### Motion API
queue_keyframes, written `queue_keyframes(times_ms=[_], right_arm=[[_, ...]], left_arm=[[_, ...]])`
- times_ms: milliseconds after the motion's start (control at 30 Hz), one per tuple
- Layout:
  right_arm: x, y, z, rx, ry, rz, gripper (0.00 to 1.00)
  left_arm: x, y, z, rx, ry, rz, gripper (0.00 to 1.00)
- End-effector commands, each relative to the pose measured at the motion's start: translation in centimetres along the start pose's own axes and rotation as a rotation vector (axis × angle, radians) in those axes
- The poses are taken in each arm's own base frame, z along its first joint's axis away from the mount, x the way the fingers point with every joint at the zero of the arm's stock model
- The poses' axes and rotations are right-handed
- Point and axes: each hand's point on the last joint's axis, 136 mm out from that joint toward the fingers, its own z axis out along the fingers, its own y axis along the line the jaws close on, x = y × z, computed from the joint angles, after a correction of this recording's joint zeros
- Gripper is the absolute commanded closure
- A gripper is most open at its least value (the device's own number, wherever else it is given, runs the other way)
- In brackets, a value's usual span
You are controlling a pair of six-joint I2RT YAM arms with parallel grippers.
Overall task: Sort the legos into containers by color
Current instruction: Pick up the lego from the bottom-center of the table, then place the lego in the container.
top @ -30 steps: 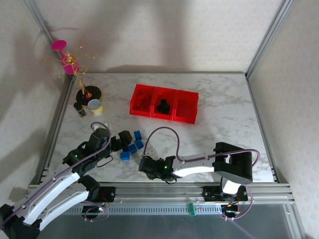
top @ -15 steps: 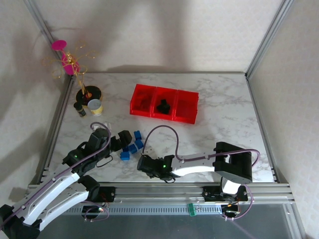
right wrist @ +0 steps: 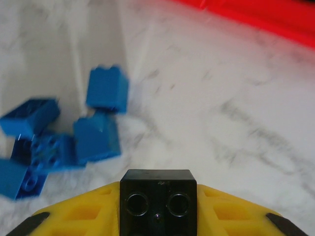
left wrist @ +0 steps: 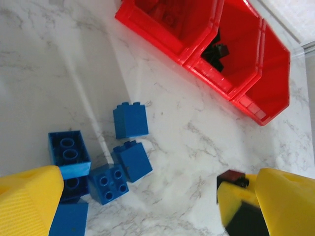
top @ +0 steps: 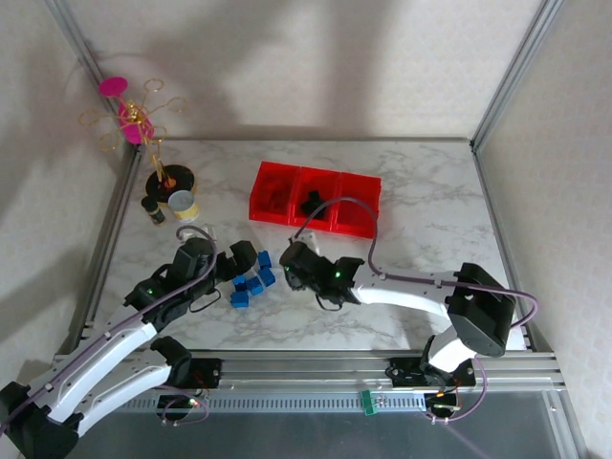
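Several blue legos lie in a cluster on the marble table, also seen in the left wrist view and the right wrist view. My left gripper is open just left of them, its yellow fingers spread wide with the nearest blue bricks beside the left one. My right gripper is shut on a black lego, right of the cluster. The three joined red containers stand behind; black legos lie in the middle one, and the left one holds red pieces.
Two small jars and a gold wire stand with pink discs sit at the back left. Metal frame posts edge the table, and a rail runs along the front. Bare marble lies right of the bins.
My right gripper has moved with the black lego from near the front edge up beside the blue cluster, toward the bins. My left gripper has edged slightly forward.
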Motion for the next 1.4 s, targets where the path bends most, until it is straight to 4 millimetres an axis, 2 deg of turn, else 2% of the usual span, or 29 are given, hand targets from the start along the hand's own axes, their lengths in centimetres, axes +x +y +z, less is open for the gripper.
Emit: queue_keyframes(times_ms=[0,200,333,433,600,700,767,800,900,1067,1167,1367], right_arm=[[-4.7,-1.2,-0.1,0.036,-0.108,0.027,0.66],[-9.7,-3.9,2.0,0.095,-0.171,0.062,0.66],[-12.5,-6.3,4.3,0.149,-0.19,0.088,0.67],[-14.0,-7.5,6.3,0.195,-0.198,0.044,0.67],[-16.0,-10.1,9.8,0.239,-0.178,0.031,0.67],[-16.5,-11.7,11.7,0.267,-0.168,0.044,0.67],[-16.4,-11.6,12.9,0.271,-0.154,0.029,0.67],[-16.9,-13.1,13.4,0.296,-0.153,0.041,0.67],[-17.5,-13.6,14.4,0.304,-0.152,0.033,0.61],[-18.8,-13.1,14.1,0.293,-0.168,0.024,0.42],[-19.4,-12.5,12.9,0.261,-0.185,0.027,0.37],[-19.8,-10.2,9.1,0.184,-0.223,0.02,0.33]], left_arm=[[-2.6,-1.9,-0.4,0.042,-0.088,0.011,0.0],[-3.9,-3.1,0.7,0.03,-0.11,0.034,0.0],[-4.6,-3.7,1.5,0.027,-0.135,0.046,0.0],[-4.8,-4.0,2.3,0.029,-0.141,0.05,0.0],[-4.9,-4.4,3.5,0.025,-0.137,0.052,0.0],[-5.0,-4.5,4.1,0.018,-0.136,0.051,0.0],[-5.0,-4.7,4.3,0.019,-0.134,0.053,0.0],[-5.1,-4.8,4.3,0.021,-0.137,0.052,0.0],[-5.3,-4.8,4.4,0.019,-0.145,0.057,0.01],[-5.3,-4.9,4.3,0.021,-0.142,0.064,0.0],[-5.4,-5.0,4.0,0.031,-0.149,0.061,0.01],[-5.7,-5.2,3.0,0.051,-0.163,0.061,0.0]])
